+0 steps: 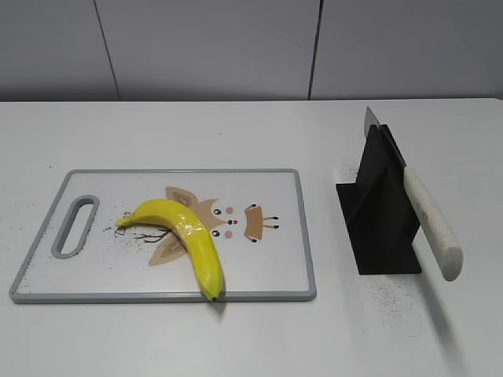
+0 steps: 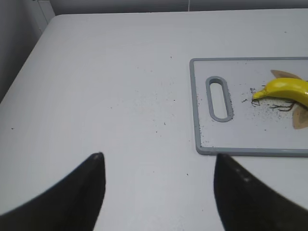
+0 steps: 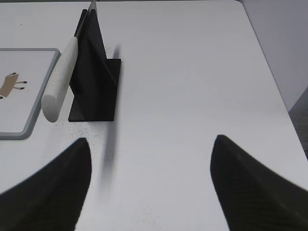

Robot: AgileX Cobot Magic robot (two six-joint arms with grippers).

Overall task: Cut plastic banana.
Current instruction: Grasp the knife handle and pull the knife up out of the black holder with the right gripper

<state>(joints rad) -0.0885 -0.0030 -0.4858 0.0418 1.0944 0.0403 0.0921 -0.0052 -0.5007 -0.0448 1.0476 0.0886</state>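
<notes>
The plastic banana (image 1: pixel 185 236) is glossy yellow and curved. It lies on the white, grey-rimmed cutting board (image 1: pixel 275 292), its dark tip at the board's near edge. Its stem end also shows in the left wrist view (image 2: pixel 284 90). A knife with a white handle (image 1: pixel 431 222) rests slanted in a black stand (image 1: pixel 379 212); both show in the right wrist view, the knife (image 3: pixel 60 82) on the stand (image 3: pixel 96 77). My left gripper (image 2: pixel 159 161) is open and empty over bare table, left of the board (image 2: pixel 240 150). My right gripper (image 3: pixel 150 144) is open and empty, right of and nearer than the stand.
The white table (image 1: pixel 236 338) carries dark specks around the board and stand. The table's right edge (image 3: pixel 269 77) and left edge (image 2: pixel 24 62) show in the wrist views. A grey wall stands behind the table. Neither arm shows in the exterior view.
</notes>
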